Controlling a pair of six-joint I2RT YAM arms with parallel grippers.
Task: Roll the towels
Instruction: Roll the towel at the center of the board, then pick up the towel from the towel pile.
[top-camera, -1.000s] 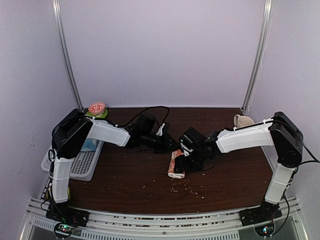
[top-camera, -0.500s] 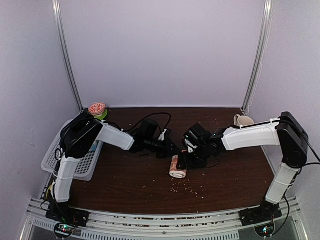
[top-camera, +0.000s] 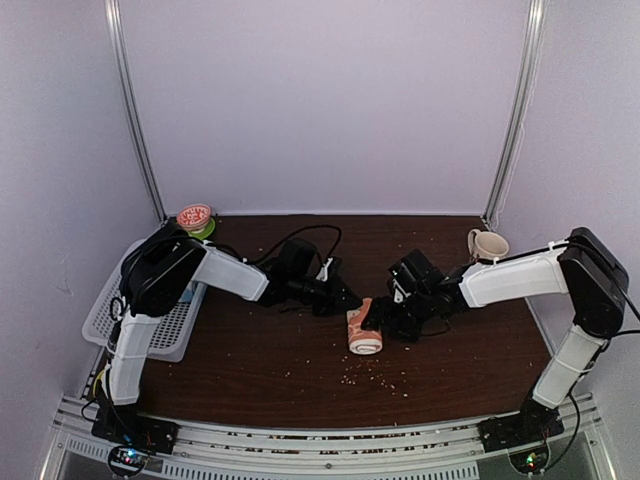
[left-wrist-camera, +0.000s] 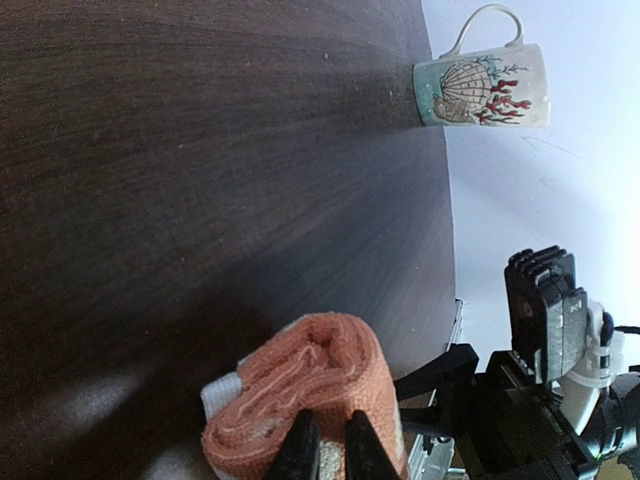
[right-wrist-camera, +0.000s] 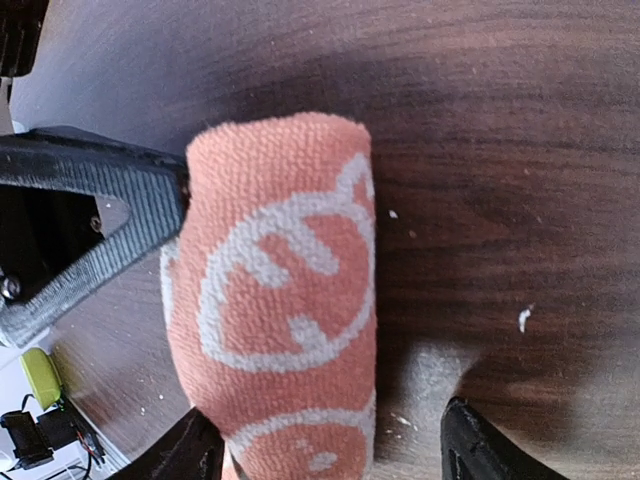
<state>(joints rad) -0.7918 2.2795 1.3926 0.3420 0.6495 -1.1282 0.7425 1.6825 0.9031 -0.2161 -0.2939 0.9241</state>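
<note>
The dark wooden worktop (top-camera: 250, 360) is filling only part of the top view, and both arms are reaching inward over it toward its middle. The left arm (top-camera: 225, 270) is stretching in from beside a white slatted basket (top-camera: 165, 335) that is sitting at the worktop's left edge. The right arm (top-camera: 510, 280) is coming in from the opposite side.

Between them the towel (top-camera: 363, 332) is lying on the worktop as a tight roll, orange with cream prints, one spiral end facing the near edge. The left pincer (left-wrist-camera: 332, 450) is clenched on a fold at the end of the roll, its two tips almost meeting with orange cloth between them. The right pincer (right-wrist-camera: 335, 450) is released and is straddling the roll from the other side. One of its fingers (right-wrist-camera: 195, 450) is lying against the cloth, while the other is standing clear of it over bare wood.

A cream mug (top-camera: 487, 243) with a shell and coral print is standing well apart at the far right corner. A small round red-topped thing (top-camera: 194, 216) is sitting at the far left corner. Pale crumbs (top-camera: 375, 378) are lying scattered on the wood just in front of the roll.
</note>
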